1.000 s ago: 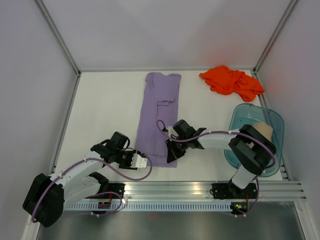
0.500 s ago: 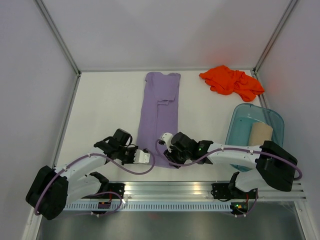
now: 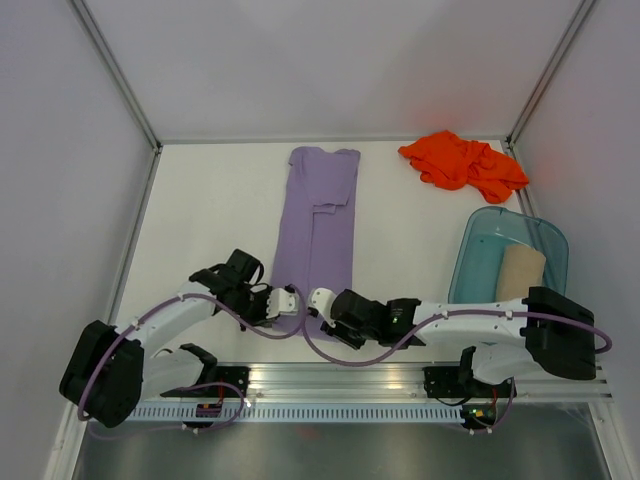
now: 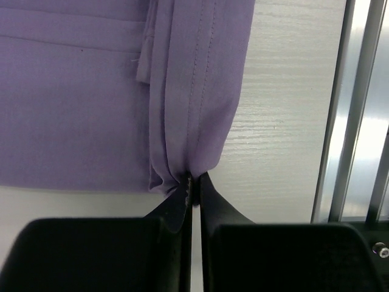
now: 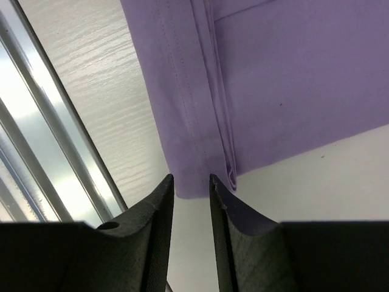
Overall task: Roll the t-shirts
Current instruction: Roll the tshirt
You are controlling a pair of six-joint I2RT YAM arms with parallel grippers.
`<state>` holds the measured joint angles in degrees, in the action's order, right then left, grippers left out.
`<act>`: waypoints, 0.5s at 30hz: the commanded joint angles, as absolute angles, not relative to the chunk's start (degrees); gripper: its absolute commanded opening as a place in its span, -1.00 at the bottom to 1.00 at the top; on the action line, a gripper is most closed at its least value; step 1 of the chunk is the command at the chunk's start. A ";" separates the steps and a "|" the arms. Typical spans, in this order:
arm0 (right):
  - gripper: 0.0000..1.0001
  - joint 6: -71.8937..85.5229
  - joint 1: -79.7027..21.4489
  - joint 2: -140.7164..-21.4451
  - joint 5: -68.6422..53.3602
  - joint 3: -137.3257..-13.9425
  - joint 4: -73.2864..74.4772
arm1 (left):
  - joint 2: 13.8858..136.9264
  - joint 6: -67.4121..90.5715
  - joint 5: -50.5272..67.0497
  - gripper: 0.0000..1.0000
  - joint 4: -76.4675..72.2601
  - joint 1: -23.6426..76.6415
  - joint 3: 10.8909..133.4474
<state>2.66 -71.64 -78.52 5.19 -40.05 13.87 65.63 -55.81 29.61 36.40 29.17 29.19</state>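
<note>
A lavender t-shirt (image 3: 315, 215) (image 4: 91, 91) (image 5: 292, 79) lies folded in a long strip down the middle of the table. My left gripper (image 3: 290, 303) (image 4: 193, 179) is shut on the near left corner of its hem, and the cloth puckers at the fingertips. At the hem's other near corner my right gripper (image 3: 325, 305) (image 5: 191, 182) stands open, its jaws low on either side of the cloth edge. An orange-red t-shirt (image 3: 462, 162) lies crumpled at the back right. A tan t-shirt (image 3: 522, 270) sits rolled inside the tub.
The translucent teal tub (image 3: 480, 250) stands at the right edge. An aluminium rail (image 3: 400, 378) (image 4: 358, 109) (image 5: 36, 121) runs along the near table edge, close in front of the hem. Frame posts and pale walls enclose the back and sides.
My left gripper stayed at the hem corner and shut on it. My right gripper let go, opened, and slid toward the near edge to the other corner.
</note>
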 commanded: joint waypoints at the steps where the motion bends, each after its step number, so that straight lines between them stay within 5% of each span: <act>1: -0.28 -1.75 -74.26 -75.85 8.52 -39.99 13.80 | 65.83 -52.56 33.57 -0.95 40.77 27.34 32.78; 8: -0.27 -5.09 -76.82 -63.42 15.91 -36.49 12.75 | 67.33 -52.21 35.42 -0.95 44.64 25.05 35.59; 12: 0.08 -9.31 -76.99 -54.06 6.16 -28.58 3.97 | 67.67 -51.68 36.65 -0.95 45.18 24.87 36.21; 15: 0.10 -11.42 -77.43 -59.13 5.46 -29.96 3.42 | 69.25 -51.42 36.56 -0.95 45.18 24.87 37.09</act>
<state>-7.44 -76.95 -54.81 8.60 -30.24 7.86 67.77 -53.25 33.50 43.55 25.08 34.65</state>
